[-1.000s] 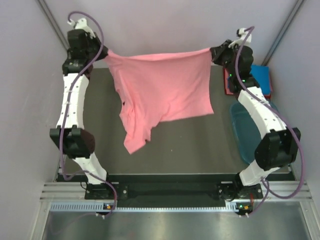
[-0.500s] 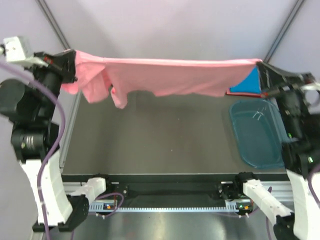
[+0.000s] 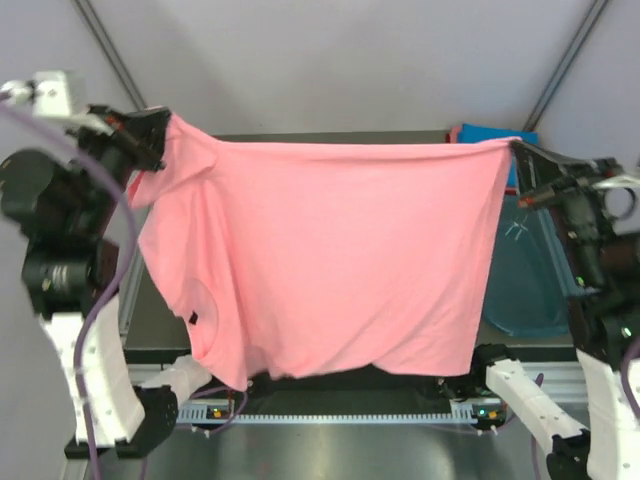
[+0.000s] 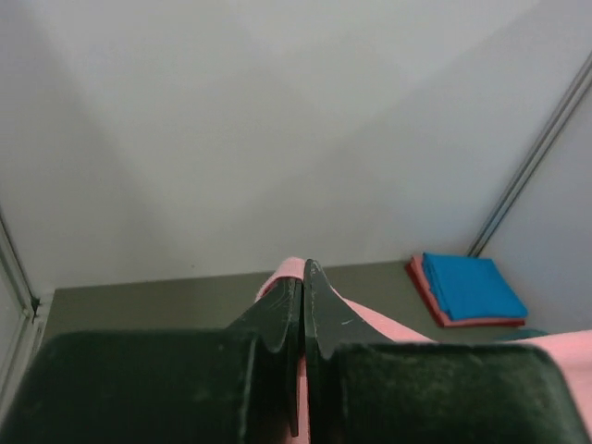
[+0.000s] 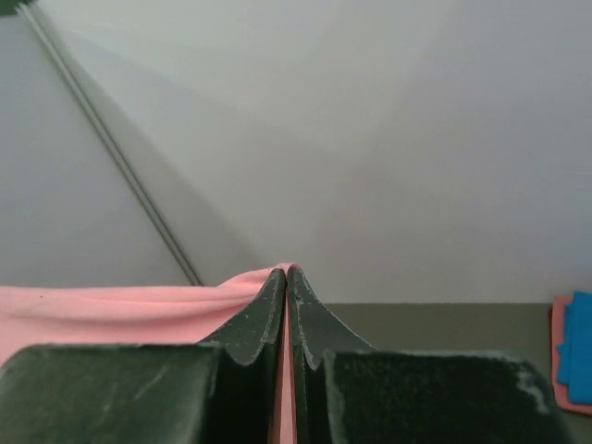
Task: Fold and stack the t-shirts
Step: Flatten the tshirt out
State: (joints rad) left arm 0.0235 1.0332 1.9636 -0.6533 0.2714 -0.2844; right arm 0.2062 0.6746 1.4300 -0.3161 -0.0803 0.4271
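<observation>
Here, at the far left of the overhead view, the left gripper [image 3: 158, 135] is lifted high above the table [image 4: 139, 301]. Its jaws are pressed together on one top corner of the salmon-pink t-shirt [image 3: 330, 260]. The left wrist camera confirms the pinch: the two dark fingers meet tip to tip, with a strip of pink cloth caught between them and spilling off to the right.

From that corner the shirt's upper edge runs almost straight across the middle of the scene, pulled taut between the two arms. The rest of the cloth hangs down as one broad sheet facing the overhead camera. It covers most of the table from that view, with an uneven lower edge near the arm bases and a small dark mark low on its left side.

Further right, at the table's far corner, a bright blue t-shirt [image 4: 472, 287] lies folded flat on top of a folded reddish-pink t-shirt [image 4: 427, 294]. A teal tub [image 3: 530, 290] sits nearer, partly hidden behind the hanging cloth.

At the far right, the right gripper [image 3: 518, 160] holds the other top corner, its jaws likewise clamped shut on pink fabric.
</observation>
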